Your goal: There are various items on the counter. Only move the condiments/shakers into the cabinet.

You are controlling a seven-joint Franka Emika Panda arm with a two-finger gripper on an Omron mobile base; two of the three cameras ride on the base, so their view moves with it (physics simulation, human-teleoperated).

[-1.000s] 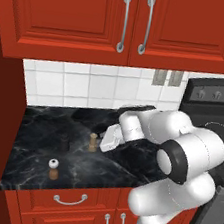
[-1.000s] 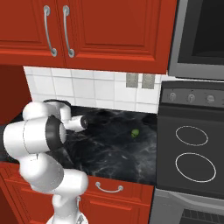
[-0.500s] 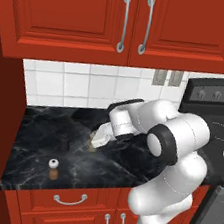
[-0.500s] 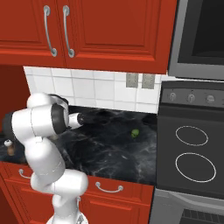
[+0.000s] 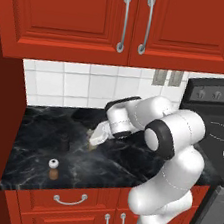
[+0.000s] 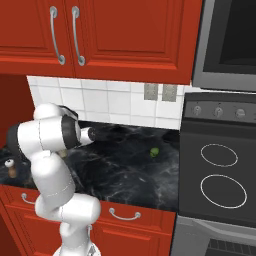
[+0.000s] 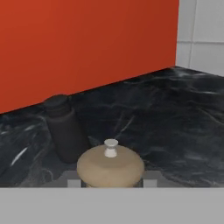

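Tan turned-wood mill-shaped shaker (image 7: 110,166) now sits between the hand's (image 7: 110,183) fingers, which have narrowed from wide onto its sides. Just beyond stands a dark slim bottle-shaped shaker on the black marble counter (image 7: 175,122). Grasp appears made; lifting toward the cabinet (image 5: 132,21) follows.
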